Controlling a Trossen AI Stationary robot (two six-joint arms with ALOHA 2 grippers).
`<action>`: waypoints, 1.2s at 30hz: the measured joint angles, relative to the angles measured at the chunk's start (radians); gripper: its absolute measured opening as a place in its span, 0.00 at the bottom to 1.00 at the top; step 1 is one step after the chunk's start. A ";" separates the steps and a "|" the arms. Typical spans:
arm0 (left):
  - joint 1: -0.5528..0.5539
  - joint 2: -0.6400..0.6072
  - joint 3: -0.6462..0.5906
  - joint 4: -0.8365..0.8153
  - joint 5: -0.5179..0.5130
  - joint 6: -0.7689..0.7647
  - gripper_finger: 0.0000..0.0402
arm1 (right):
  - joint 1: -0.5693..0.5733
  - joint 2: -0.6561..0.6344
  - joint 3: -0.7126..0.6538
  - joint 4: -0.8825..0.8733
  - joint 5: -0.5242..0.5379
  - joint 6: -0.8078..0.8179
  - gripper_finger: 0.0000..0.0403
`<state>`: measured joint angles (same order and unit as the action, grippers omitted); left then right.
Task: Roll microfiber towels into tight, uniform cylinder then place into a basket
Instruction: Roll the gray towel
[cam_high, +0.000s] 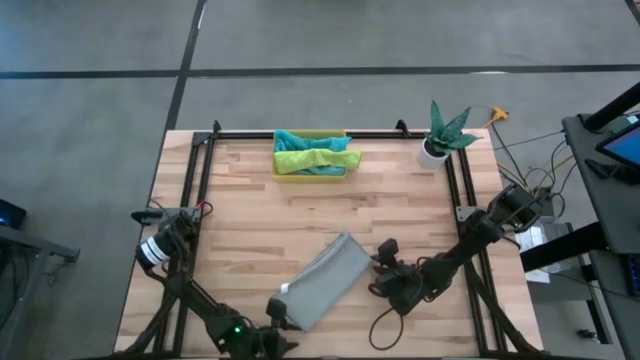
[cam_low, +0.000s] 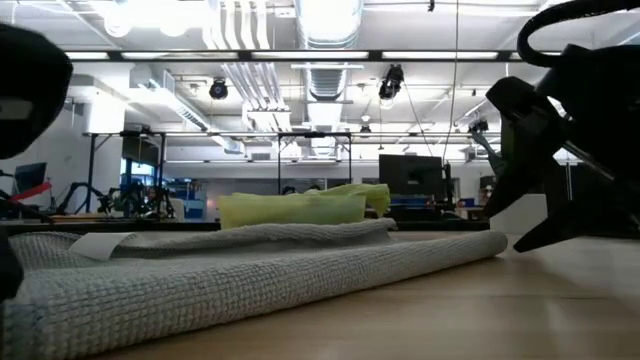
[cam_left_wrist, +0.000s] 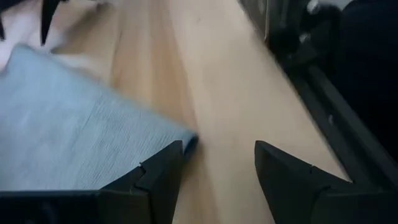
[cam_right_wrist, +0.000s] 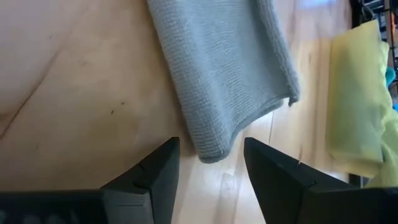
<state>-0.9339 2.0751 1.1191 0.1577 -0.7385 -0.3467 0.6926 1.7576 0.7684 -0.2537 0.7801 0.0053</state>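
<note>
High view, lower centre: grey towel (cam_high: 326, 280) lies limp; I'd pinch its corners, both claws, left (cam_left_wrist: 217, 168) and right (cam_right_wrist: 210, 165), released.

A: Item, grey towel (cam_low: 250, 265): extent?
B: Near-left end cut by the low view's edge.
A: Item, basket (cam_high: 310, 172): contents?
B: Towels heaped; count, rolling indeterminate.

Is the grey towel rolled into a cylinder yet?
No. The grey towel lies flat on the table, folded into a strip, not rolled.
</note>
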 joint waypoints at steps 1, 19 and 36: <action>0.004 0.015 0.017 0.005 0.001 0.014 0.47 | 0.000 0.000 -0.001 -0.001 -0.006 -0.004 0.43; 0.031 0.052 0.095 -0.090 -0.040 0.065 0.47 | -0.051 0.000 -0.004 0.012 -0.072 -0.007 0.29; 0.060 0.050 0.091 -0.177 -0.088 0.034 0.47 | -0.082 0.000 -0.007 0.028 -0.074 -0.007 0.29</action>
<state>-0.8738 2.1246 1.2106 -0.0194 -0.8264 -0.3128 0.6105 1.7576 0.7611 -0.2253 0.7061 -0.0017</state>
